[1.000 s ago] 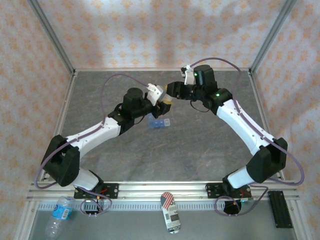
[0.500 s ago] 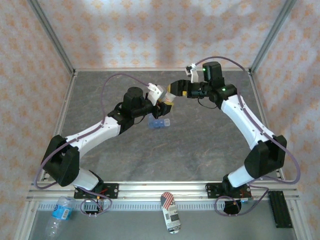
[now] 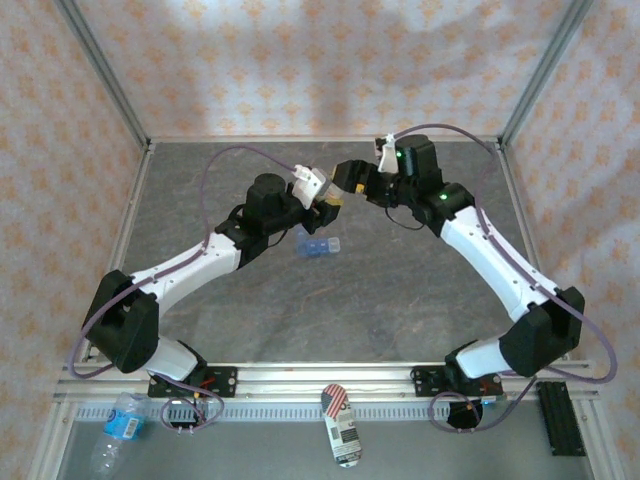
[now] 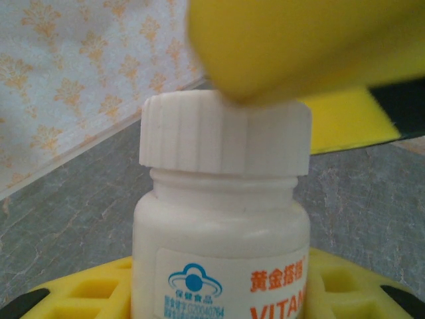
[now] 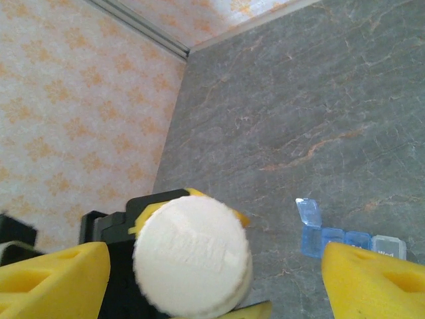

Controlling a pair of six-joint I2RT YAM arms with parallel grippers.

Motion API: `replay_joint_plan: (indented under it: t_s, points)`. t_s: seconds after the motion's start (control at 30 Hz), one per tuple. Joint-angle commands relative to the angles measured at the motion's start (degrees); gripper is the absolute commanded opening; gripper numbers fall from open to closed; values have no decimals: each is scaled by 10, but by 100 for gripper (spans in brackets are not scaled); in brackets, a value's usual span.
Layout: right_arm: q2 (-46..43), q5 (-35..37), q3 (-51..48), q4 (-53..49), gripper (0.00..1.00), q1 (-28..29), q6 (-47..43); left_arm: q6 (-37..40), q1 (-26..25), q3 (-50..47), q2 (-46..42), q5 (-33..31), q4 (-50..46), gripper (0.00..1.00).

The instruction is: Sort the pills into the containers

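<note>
From the top, the small see-through blue plastic pill box (image 3: 318,246) lies on the grey table (image 3: 400,300), just below where the two arms meet. The left gripper (image 3: 327,203) and right gripper (image 3: 346,180) are nearly touching above it.

From the left wrist, the left jaws hug a small white plastic bottle (image 4: 222,226). A yellow pad (image 4: 292,40) of the right gripper looks to touch its ridged white cap (image 4: 222,143).

From the right wrist, the right jaws stand wide, one on each side of the cap. The pill box has one lid up.

If those jaws close off-centre, the cap could slip. The bottle could also tip and spill pills onto the table.
</note>
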Motion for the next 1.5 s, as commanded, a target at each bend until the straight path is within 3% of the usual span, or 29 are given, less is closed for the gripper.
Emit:
replay_joint_plan:
  t_s: [0.0,0.3,0.53,0.67,0.87,1.0,1.07,1.2,1.4,1.47]
  points:
    - [17,20,17,21,82,3,10,5,-3,15,4,-7,33,0]
    - [31,9,28,36,72,9,15,3,-3,16,6,-2,37,0]
    - [34,-8,32,45,43,10,10,0,-3,19,10,0,41,0]
    - [31,-3,39,25,30,9,-49,0,-3,19,9,4,39,0]
    - [28,-60,32,9,26,-36,-166,4,-4,17,-3,24,24,0]
    - [19,-161,3,56,26,-87,-203,-1,-3,18,-11,60,11,0]
    - [20,-179,3,57,26,-101,-212,-4,-3,18,-13,73,4,0]
    - [31,-108,18,-9,25,-107,-237,-6,-3,6,-26,57,-2,0]
    - [78,144,-18,-86,27,-106,-232,-13,-3,-39,-50,-15,21,0]
    - [97,195,-42,-85,27,-106,-235,-18,-3,-49,-51,-30,25,0]
